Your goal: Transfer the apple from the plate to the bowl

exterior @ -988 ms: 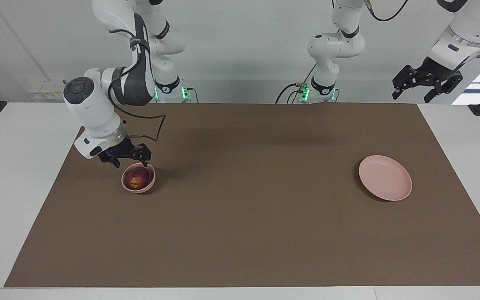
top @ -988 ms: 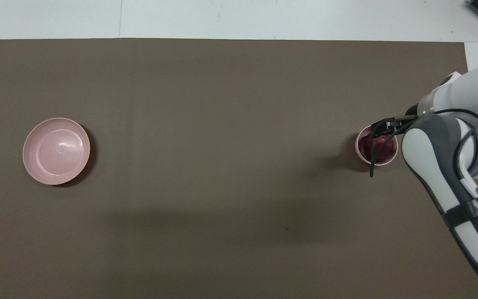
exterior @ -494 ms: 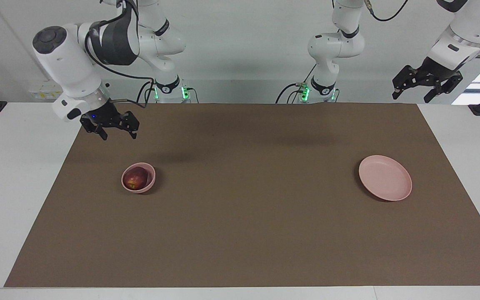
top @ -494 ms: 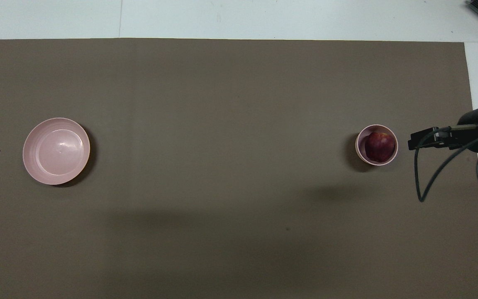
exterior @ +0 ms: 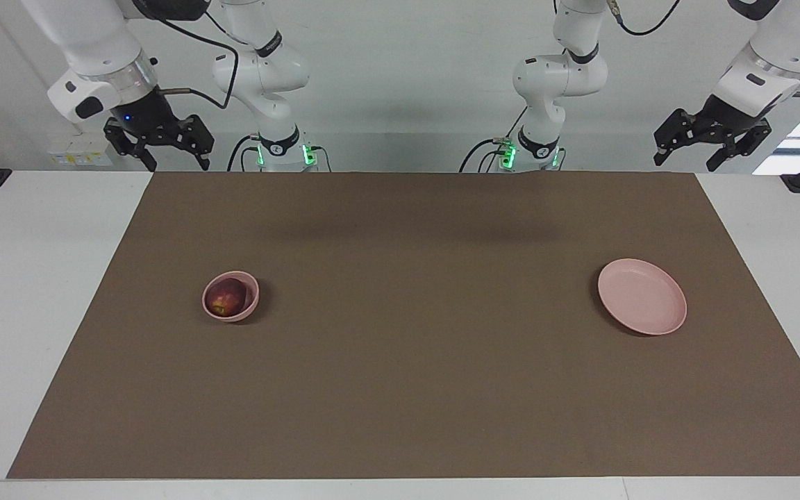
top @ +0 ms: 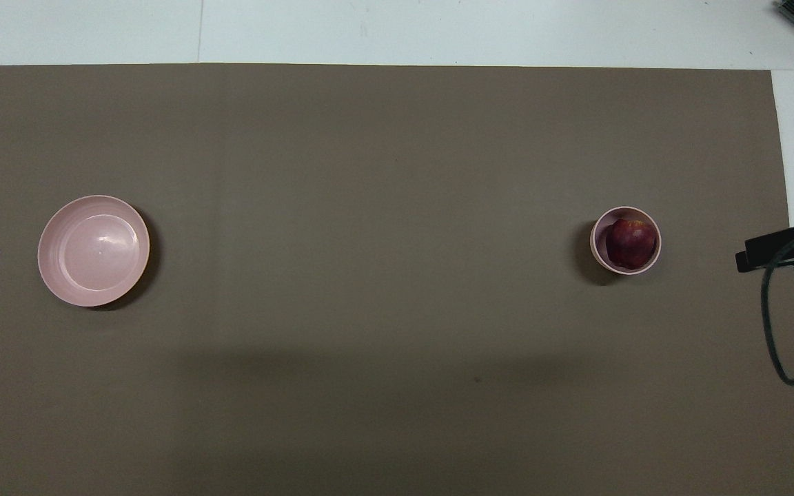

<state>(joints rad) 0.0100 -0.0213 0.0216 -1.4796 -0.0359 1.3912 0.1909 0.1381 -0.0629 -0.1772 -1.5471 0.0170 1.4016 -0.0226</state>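
The dark red apple (exterior: 226, 297) (top: 631, 244) lies inside the small pink bowl (exterior: 250, 304) (top: 599, 238), toward the right arm's end of the brown mat. The wide pink plate (exterior: 642, 296) (top: 93, 250) sits bare toward the left arm's end. My right gripper (exterior: 176, 165) hangs open and high, by the mat's end on its own side, well clear of the bowl; only a tip of it (top: 762, 249) shows in the overhead view. My left gripper (exterior: 686, 157) waits open, raised past the mat's edge at its end, with nothing in it.
A brown mat (exterior: 414, 361) covers most of the white table (exterior: 32, 278). A black cable (top: 779, 331) from the right arm loops over the mat's edge. Both arm bases (exterior: 282, 149) stand at the table's robot edge.
The right gripper has risen from just above the bowl and drawn back toward its base, open and without the apple. Apple, bowl, plate and left arm have stayed put.
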